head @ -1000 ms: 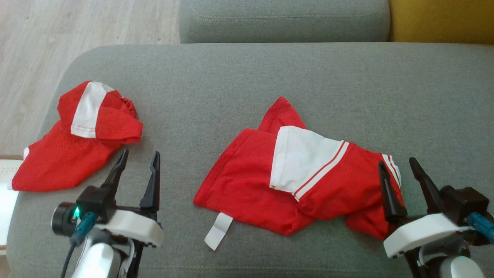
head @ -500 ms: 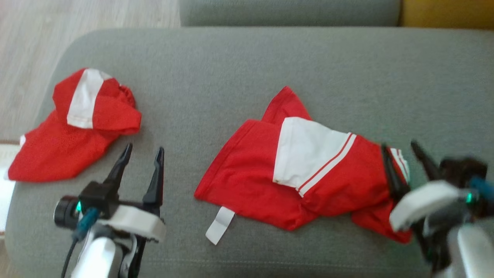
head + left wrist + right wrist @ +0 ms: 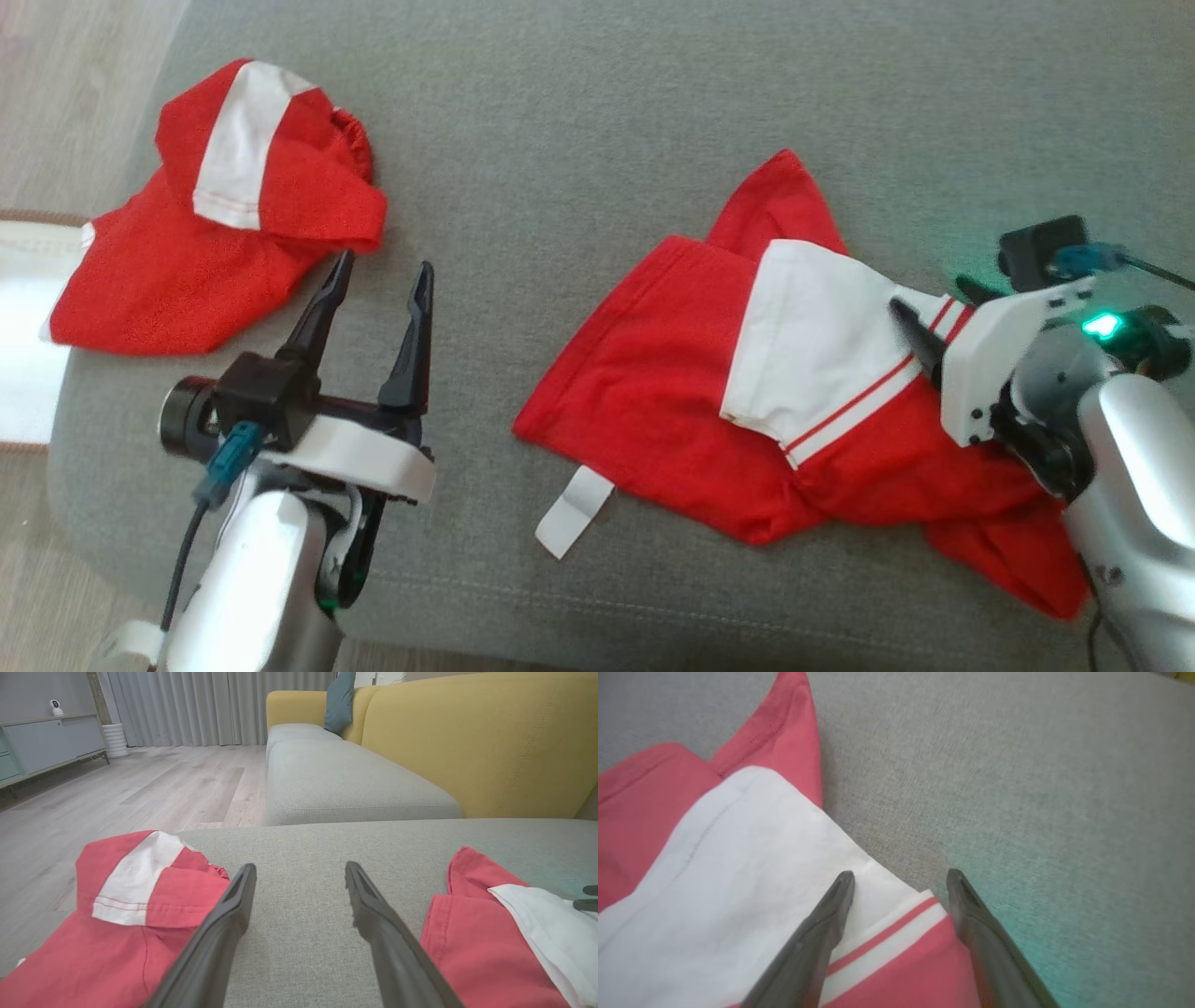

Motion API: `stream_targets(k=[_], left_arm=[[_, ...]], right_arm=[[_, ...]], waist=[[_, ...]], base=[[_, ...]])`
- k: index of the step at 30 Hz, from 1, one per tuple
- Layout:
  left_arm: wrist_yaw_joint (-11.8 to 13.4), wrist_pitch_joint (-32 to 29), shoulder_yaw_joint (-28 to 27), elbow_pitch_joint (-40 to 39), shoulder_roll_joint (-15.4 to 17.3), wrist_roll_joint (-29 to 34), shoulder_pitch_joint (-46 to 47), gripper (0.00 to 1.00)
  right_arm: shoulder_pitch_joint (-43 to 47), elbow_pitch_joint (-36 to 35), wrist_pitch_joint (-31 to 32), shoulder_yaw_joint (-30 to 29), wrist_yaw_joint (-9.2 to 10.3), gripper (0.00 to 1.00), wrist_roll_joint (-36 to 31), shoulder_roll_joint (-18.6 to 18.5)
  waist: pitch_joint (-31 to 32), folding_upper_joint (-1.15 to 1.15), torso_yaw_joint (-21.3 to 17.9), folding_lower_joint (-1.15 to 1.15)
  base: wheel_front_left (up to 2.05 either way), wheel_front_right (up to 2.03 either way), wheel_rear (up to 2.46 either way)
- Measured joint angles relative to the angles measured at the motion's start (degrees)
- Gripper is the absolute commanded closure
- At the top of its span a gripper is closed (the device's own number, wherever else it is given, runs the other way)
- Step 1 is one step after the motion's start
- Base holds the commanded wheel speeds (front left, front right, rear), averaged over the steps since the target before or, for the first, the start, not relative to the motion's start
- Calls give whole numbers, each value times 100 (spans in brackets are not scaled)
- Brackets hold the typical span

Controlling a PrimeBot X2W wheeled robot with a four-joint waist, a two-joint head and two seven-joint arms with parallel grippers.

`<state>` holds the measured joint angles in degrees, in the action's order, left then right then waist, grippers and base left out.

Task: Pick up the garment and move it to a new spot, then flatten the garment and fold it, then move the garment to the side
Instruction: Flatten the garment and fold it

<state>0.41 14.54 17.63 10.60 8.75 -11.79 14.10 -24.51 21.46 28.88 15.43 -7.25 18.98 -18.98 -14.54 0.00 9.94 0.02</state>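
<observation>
The garment (image 3: 653, 420) is lying crumpled toward the right of the grey sofa cushion (image 3: 579, 140). The right fingers (image 3: 822, 933) are spreading wide at its far edge, one pointing over the white panel, the other at the hem where bare cushion begins. The left fingers (image 3: 322, 308), also gaping wide, are sitting between it and a second red garment (image 3: 187, 271). It is showing red cloth, a white red-striped panel, and a white tag (image 3: 574, 499) whose print is too small to read.
</observation>
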Motion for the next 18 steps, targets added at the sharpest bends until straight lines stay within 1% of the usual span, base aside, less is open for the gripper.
stream_targets(k=[2, 6, 7, 8, 9, 14, 18], left_arm=[[-44, 1, 1, 18, -40, 12, 48, 0], [-92, 1, -21, 32, -69, 69, 55, 0], [-96, 1, -29, 32, -86, 70, 56, 0], [-100, 1, -38, 32, -109, 71, 55, 0], [-101, 1, -55, 33, -131, 74, 55, 0], [-151, 1, -180, 33, -166, 164, 55, 0], [-199, 1, -202, 33, -186, 201, 53, 0]], right_arm=[[-118, 170, 263, 248, 0, 0, 156, -94], [-328, 249, 697, 470, 0, 0, 501, -274], [-362, 256, 790, 489, 0, 33, 572, -304], [-382, 255, 873, 498, 0, 87, 639, -325], [-399, 258, 960, 491, 0, 100, 730, -333], [-360, 134, 1123, 437, 0, 100, 910, -353], [-272, -101, 754, 193, 0, 100, 865, -353]], waist=[[-46, 0, 62, -1], [-77, 0, 117, -2], [-77, 0, 119, -1], [-77, 0, 121, -1], [-76, 0, 120, -2], [-38, 0, 98, -1], [24, 0, 72, -2]], base=[[0, 0, 0], [0, 0, 0], [0, 0, 0], [0, 0, 0], [0, 0, 0], [0, 0, 0], [0, 0, 0]])
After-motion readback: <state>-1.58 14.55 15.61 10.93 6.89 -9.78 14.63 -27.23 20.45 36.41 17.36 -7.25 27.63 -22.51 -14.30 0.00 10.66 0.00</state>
